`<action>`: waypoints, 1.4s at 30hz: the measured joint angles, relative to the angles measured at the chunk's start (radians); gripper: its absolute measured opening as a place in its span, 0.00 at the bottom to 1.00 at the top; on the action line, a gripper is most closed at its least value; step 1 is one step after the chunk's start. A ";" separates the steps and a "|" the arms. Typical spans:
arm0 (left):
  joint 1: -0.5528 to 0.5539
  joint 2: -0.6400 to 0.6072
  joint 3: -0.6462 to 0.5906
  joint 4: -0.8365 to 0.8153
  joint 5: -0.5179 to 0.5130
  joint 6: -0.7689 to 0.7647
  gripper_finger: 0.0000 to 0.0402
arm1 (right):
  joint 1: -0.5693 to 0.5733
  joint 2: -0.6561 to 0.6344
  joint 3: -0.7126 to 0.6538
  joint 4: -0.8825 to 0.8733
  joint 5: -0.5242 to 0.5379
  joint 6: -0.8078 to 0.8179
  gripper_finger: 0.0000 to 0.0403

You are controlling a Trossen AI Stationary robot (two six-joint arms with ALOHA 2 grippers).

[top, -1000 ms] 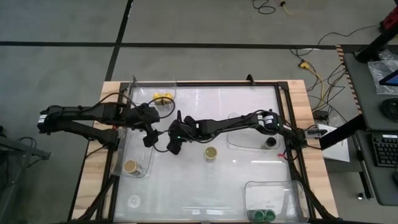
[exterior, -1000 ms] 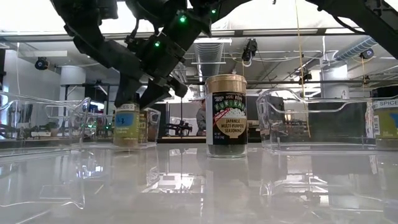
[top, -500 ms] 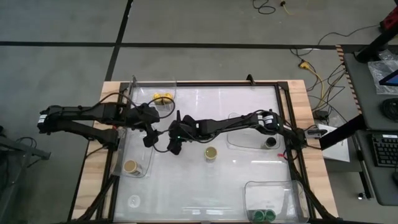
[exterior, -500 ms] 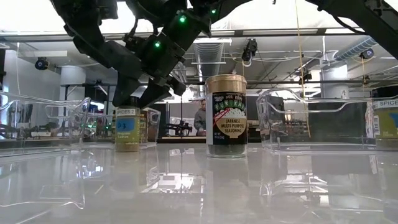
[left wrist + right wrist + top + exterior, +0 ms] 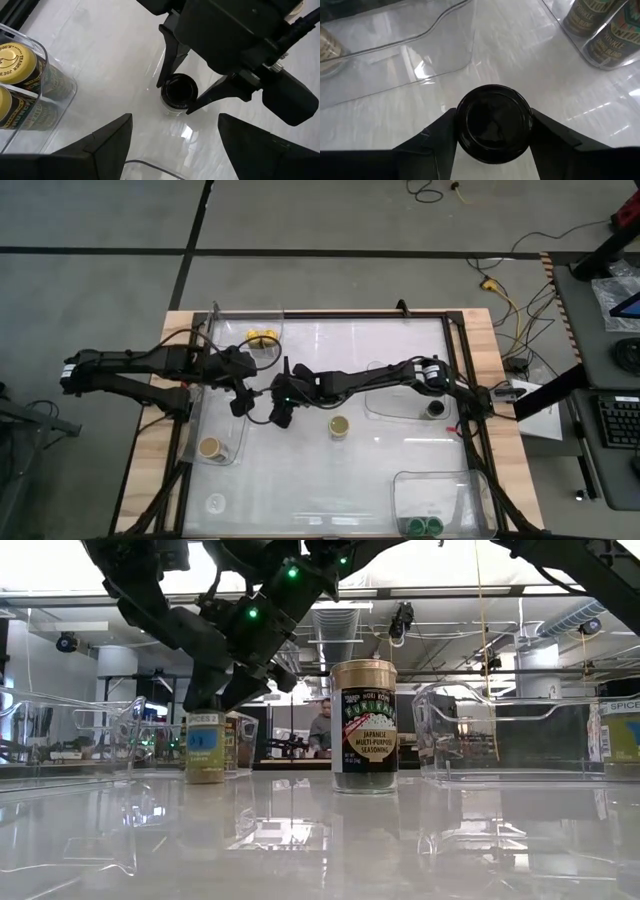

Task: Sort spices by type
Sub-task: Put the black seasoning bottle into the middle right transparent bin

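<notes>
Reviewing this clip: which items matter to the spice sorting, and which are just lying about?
Job in hand: black-lidded jar at the right tool; tan-lidded jar; yellow-lidded jars; green-lidded jars.
Lying about: floor cables; keyboard.

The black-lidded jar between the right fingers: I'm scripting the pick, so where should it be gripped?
Grip the black-lidded jar across its round lid from straight above: it stands upright on the table, and the right gripper already straddles it with a finger on each side.
</notes>
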 joint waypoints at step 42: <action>0.001 0.201 0.066 0.156 0.035 0.008 0.69 | 0.228 -1.334 -1.016 -0.489 0.153 0.313 0.50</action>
